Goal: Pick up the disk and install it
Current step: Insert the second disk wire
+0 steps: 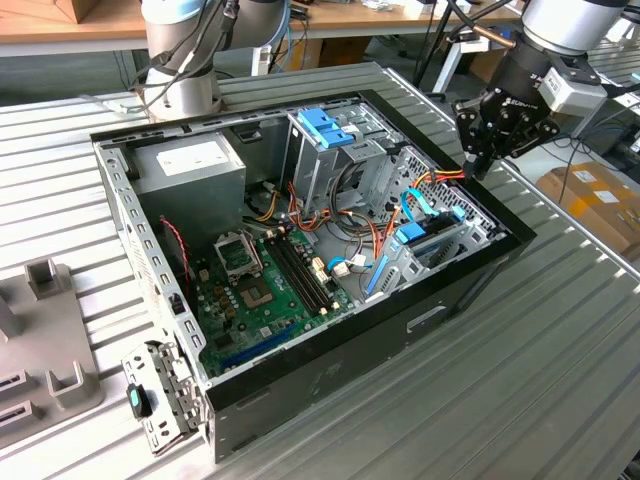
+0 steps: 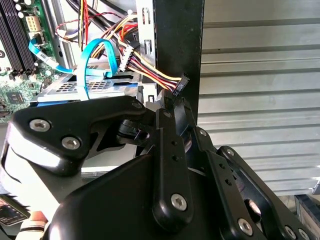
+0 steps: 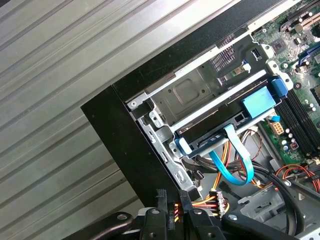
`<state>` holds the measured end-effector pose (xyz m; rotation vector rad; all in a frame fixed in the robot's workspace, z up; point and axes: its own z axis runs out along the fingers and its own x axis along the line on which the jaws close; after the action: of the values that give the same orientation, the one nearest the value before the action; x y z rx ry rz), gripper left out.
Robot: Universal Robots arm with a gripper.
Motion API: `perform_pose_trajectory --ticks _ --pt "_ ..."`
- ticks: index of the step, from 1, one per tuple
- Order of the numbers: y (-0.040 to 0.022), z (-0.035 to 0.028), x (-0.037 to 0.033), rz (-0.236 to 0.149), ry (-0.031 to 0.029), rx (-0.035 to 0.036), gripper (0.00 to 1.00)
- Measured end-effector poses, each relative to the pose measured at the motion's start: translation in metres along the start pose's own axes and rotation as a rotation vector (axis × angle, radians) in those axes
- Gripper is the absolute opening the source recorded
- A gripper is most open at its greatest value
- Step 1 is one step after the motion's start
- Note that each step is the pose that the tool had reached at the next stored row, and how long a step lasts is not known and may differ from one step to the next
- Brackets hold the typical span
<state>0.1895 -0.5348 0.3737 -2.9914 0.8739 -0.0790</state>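
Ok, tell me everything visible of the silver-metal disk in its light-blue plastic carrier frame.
The silver-metal disk in its light-blue plastic carrier frame stands on edge in a drive bay at a corner of the open black computer case, beside a bare metal tray. A light-blue flat cable loops out by its end. The gripper hangs above the case rim, apart from the disk.

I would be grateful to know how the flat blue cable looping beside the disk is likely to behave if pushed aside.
The flat blue cable is probably floppy and light: it is a thin ribbon hanging in a loose loop. It would likely bend away easily, then partly spring back. One end seems to run in by the disk, so a hard push may tug that end.
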Motion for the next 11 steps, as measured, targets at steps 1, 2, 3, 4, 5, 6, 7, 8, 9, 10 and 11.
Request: perform_pose_trajectory --ticks 1,2,3,4,5,6,7,8,9,10,11 --pt "0.0 0.0 0.0 0.0 0.0 0.0 0.24" --pt "0.0 0.0 0.0 0.0 0.0 0.0 0.24" --pt "0.0 0.0 0.0 0.0 0.0 0.0 0.24" --pt "0.0 0.0 0.0 0.0 0.0 0.0 0.24" --pt "0.0 0.0001 0.0 0.01 0.0003 -0.0004 0.24" --pt "0.0 0.0003 0.0 0.031 0.001 -0.0011 0.24" --pt "0.0 0.0005 0.0 0.047 0.0016 -0.0018 0.24" --pt "0.0 0.0005 0.0 0.062 0.0022 -0.0025 0.24" --pt "-0.0003 0.0007 -0.0003 0.079 0.0031 -0.0035 0.24" --pt "-0.0022 0.0013 -0.0015 0.084 0.0031 -0.0034 0.24" --pt "-0.0048 0.0022 -0.0032 0.085 0.0031 -0.0035 0.24"
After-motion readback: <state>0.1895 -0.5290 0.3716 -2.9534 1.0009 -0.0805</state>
